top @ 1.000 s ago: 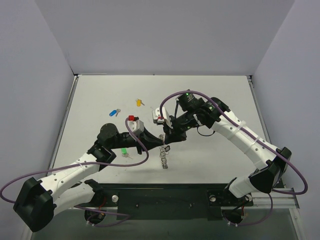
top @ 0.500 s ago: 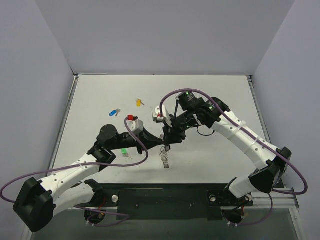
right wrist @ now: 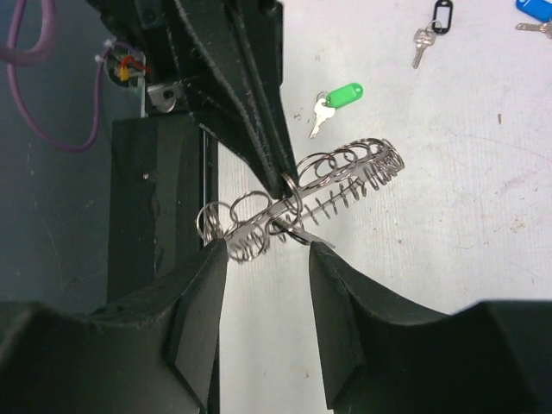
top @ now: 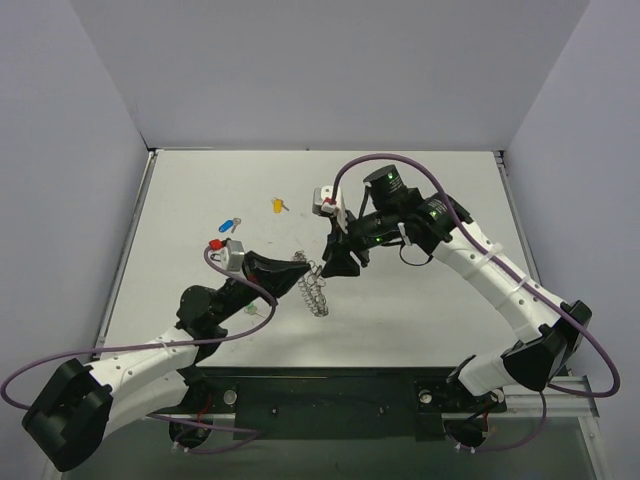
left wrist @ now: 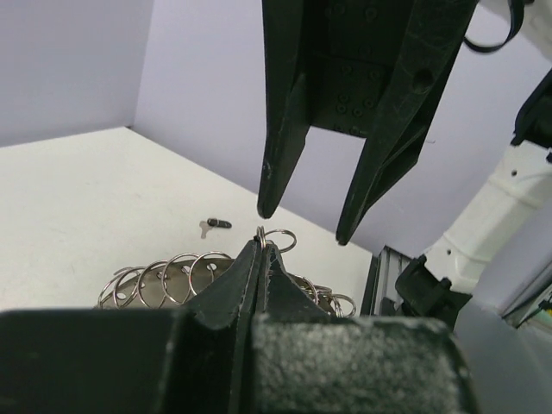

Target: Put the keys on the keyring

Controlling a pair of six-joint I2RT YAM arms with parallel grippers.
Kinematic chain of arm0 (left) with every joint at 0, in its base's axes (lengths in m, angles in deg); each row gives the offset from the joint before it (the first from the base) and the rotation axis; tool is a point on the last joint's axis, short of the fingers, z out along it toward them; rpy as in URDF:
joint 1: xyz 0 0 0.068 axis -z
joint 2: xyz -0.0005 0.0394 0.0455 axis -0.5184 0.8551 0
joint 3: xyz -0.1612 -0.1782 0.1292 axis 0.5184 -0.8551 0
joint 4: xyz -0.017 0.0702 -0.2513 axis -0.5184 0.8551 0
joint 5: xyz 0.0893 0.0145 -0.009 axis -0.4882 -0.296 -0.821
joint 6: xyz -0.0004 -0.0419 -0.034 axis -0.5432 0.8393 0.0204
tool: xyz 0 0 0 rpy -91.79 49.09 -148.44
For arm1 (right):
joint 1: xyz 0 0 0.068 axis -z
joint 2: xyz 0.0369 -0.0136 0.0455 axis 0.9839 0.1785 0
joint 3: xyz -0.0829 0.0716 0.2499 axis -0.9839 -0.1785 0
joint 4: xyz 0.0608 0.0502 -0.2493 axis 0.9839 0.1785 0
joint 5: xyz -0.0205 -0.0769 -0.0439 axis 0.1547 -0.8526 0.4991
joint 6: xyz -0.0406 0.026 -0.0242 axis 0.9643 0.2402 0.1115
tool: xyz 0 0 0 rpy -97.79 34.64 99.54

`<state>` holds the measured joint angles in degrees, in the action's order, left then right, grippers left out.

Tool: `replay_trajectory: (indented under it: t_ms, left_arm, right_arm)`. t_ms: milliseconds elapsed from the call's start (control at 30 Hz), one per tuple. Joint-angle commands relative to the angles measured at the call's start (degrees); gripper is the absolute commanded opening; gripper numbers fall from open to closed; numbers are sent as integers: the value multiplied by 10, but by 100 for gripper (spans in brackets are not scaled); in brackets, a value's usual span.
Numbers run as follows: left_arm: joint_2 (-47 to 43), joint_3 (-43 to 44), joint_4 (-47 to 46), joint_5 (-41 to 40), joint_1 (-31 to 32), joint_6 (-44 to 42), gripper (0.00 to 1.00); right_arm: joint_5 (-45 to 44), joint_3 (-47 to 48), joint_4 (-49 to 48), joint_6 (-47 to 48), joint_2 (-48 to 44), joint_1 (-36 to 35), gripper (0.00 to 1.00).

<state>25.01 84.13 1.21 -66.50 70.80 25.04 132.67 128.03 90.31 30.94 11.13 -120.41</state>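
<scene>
The keyring [top: 315,290] is a silver band of coiled loops hanging from my left gripper [top: 302,268], which is shut on one of its small rings [left wrist: 262,236]. In the right wrist view the keyring [right wrist: 345,172] stretches above the table from the left gripper's tips [right wrist: 280,181]. My right gripper [right wrist: 265,248] is open, its fingers just short of the keyring's upper end, and it stands just right of the keyring [top: 335,262]. On the table lie a green key [right wrist: 341,97], a black-tagged key [right wrist: 435,21], a blue key [top: 229,225] and a yellow key [top: 279,205].
The black base rail [top: 330,390] runs along the near edge of the table. The left arm [top: 210,305] lies low across the near left, partly over the green key [top: 250,311]. Grey walls close off the table on three sides.
My right gripper has opened and drawn back up from the keyring. The left gripper closed fully on it and shifted left with the ring hanging.
</scene>
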Motion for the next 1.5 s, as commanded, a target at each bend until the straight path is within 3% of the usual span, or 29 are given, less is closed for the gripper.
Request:
replay_trajectory:
  t_ms: [0, 133, 433, 867, 1033, 1133, 1333, 1467]
  left_arm:
    - [-11, 24, -80, -70, 7, 35, 0]
    - [-28, 27, -37, -84, 8, 23, 0]
    - [-34, 26, -25, -89, 8, 20, 0]
    - [-36, 26, -23, -83, 8, 24, 0]
    - [-33, 27, -27, -78, 7, 25, 0]
    - [-29, 28, -32, -75, 8, 28, 0]
    - [-29, 27, -32, -69, 7, 28, 0]
    - [-32, 25, -32, -65, 5, 28, 0]
  right_arm:
    - [-36, -10, -91, -117, -18, -11, 39]
    - [-75, -8, -118, -163, -14, -18, 39]
    - [-95, -3, -117, -157, -5, -30, 34]
    - [-150, 1, -108, -131, 1, -34, 16]
    - [-121, 1, -106, -121, 1, -34, 13]
    - [-94, 5, -99, -113, 4, -34, 12]
    - [-76, 11, -84, -86, 5, -33, 25]
    - [-72, 12, -79, -76, 8, -33, 18]
